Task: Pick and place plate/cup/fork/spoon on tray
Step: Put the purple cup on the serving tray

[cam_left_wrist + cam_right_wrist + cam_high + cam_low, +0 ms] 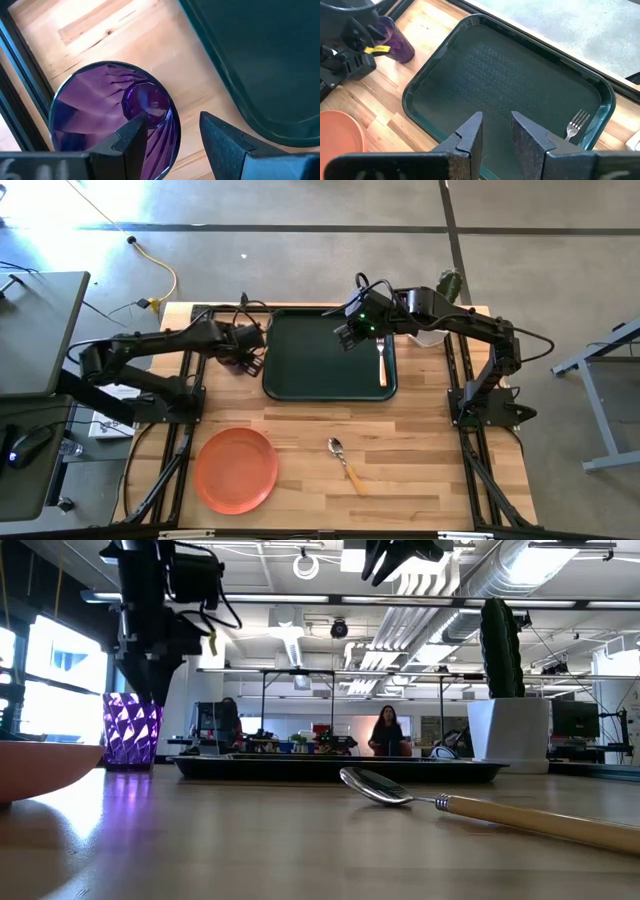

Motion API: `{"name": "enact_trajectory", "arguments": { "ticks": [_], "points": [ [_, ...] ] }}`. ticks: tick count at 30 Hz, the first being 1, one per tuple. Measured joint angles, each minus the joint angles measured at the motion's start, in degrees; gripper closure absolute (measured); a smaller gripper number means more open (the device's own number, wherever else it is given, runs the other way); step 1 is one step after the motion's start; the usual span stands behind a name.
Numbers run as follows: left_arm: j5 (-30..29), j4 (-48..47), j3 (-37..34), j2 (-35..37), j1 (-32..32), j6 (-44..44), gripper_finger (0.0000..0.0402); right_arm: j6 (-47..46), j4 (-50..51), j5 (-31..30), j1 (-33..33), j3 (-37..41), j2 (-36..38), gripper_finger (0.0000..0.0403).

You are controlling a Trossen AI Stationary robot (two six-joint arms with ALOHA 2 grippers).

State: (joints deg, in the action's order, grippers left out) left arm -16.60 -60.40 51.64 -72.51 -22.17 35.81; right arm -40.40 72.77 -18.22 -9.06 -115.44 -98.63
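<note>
Status: 1 of 4 items placed, per the current views.

Nearest the table-level cam: plate [236, 468] and spoon [346, 462] lie on the bare tabletop [420, 450], well apart from both sets of fingers. Neither is touched; both remain to be moved.

L gripper [172, 137]: fingers parted, straddling the rim of the cup [112, 117], one finger inside the mouth, the other outside the wall. No clamp visible yet. Cup stands upright on the tabletop just beside the tray's edge, on the L-arm side. Judged step: cup pick in progress, approx. at pre-grasp.

R gripper [495, 135]: fingers apart, holding nothing, hanging above the tray [485, 70] interior. Fork [576, 123] lies inside the tray along its edge on the R-arm side, clear of the R fingers. Judged: fork placement done.

Remaining: cup, plate, spoon.

Beyond the tray: white pot with cactus [508, 705], not part of the task; a person [386, 730] in the room behind.
</note>
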Motion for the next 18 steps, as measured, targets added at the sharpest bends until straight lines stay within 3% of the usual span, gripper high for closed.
{"name": "enact_trajectory", "arguments": {
  "ticks": [9,18],
  "points": [
    [0.2,0.0,0.0,-4.4,0.0,-2.4,0.0240,0.4,0.3,0.0,0.0,0.0,0.0,0.0311],
    [1.0,0.3,0.0,-4.8,0.0,-6.5,0.0344,0.4,0.3,0.0,0.0,0.0,0.0,0.0311]
  ]
}}
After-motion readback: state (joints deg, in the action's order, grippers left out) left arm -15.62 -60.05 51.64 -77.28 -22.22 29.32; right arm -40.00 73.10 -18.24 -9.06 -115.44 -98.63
